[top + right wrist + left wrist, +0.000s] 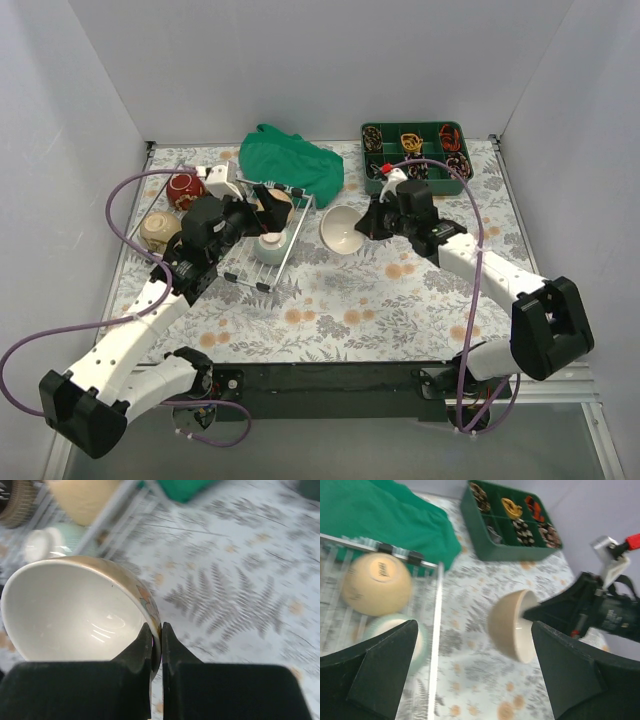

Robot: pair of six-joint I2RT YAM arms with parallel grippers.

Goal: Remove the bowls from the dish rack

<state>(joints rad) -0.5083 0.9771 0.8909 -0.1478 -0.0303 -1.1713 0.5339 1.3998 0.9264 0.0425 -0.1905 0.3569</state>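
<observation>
The floral desk [400, 300] is carrying the dish rack [290, 235], which is lying just under the left pincer [250, 213]. A green cloth [290, 160] is lying beyond that pincer, and a green tray [372, 185] is sitting just beyond the right pincer [156, 630]. A beige bowl [376, 582] and a pale green bowl [270, 247] are sitting in the rack, below the left pincer. A red bowl [185, 188] and a tan bowl [160, 230] are resting to its left. The left pincer is standing spread wide. The right pincer is pinching the rim of a tilted cream bowl [75, 615], between the two pincers.
</observation>
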